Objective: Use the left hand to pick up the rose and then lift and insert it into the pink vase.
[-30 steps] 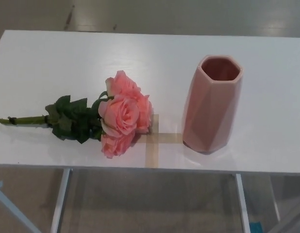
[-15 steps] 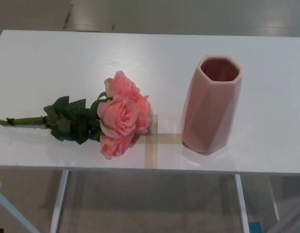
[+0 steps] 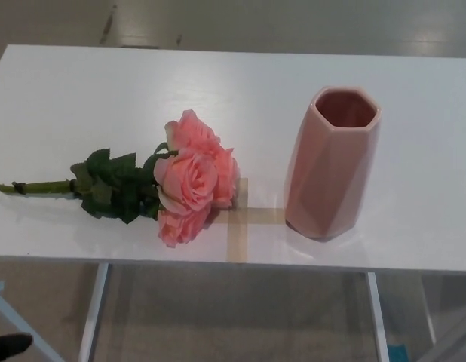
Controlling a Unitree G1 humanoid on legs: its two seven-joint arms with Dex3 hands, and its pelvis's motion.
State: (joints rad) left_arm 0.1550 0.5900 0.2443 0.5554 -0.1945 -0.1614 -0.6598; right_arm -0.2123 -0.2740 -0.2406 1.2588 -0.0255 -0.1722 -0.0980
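A bunch of pink roses (image 3: 191, 177) lies on its side on the white table (image 3: 240, 90), left of centre. Its blooms point right, and its green leaves (image 3: 112, 185) and stem (image 3: 33, 186) run out to the left. The pink faceted vase (image 3: 331, 162) stands upright to the right of the blooms, a short gap away, and its mouth is open. A small black part of my left hand (image 3: 10, 345) shows at the bottom left corner, below the table's front edge and far from the stem. My right hand is out of the picture.
A cross of tan tape (image 3: 239, 219) is stuck on the table between the blooms and the vase. The table's front edge (image 3: 233, 264) runs across the lower part of the picture, with metal legs (image 3: 93, 313) and the floor under it.
A black part of my left hand has come into view at the bottom left corner. The picture has shifted slightly; the roses and the vase have not moved on the table.
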